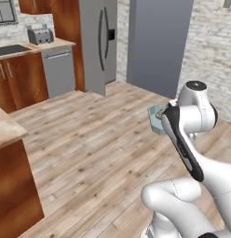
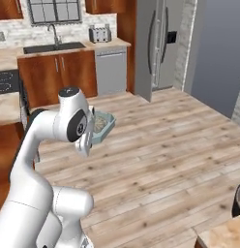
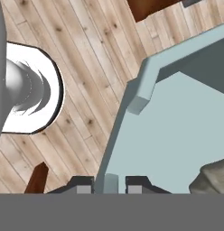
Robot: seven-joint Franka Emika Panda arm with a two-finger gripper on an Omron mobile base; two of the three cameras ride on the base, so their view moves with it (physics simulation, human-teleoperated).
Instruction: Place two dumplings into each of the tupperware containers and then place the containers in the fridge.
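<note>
Gripper: the gripper (image 3: 110, 186) was clamped on the rim of a tupperware container (image 3: 177, 131), one dark tip on either side of the wall, seen close in the hand view.
Container: it was carried in the air above the wooden floor (image 1: 103, 135), well short of the fridge (image 1: 99, 42); from the base views it sat just past the arm's wrist, tilted a little.
Dumplings: a mottled grey-beige dumpling (image 3: 212, 178) lay inside the container at its lower corner in the hand view; the right base view showed beige contents in the container (image 2: 101, 125), probably two lumps, though the picture was too coarse to count them.
Done so far: judging by this, at least one container was filled and lifted off the table.
Left to do: the carried container was not yet in the fridge; whether the other container was filled or stored could not be told.
Fridge: it stood at the far wall with a door swung outward toward the room, so the opening looked ready to receive the container.
Around the fridge: beside it were a grey dishwasher (image 1: 58, 69) and wooden cabinets, with a silver toaster (image 1: 40, 35) on the table top above them, and a sink (image 2: 47, 47) further along from the fridge.
In the way: the floor between the robot and the fridge was bare; the open door edge was the one thing I judged worth clearing on approach.
</note>
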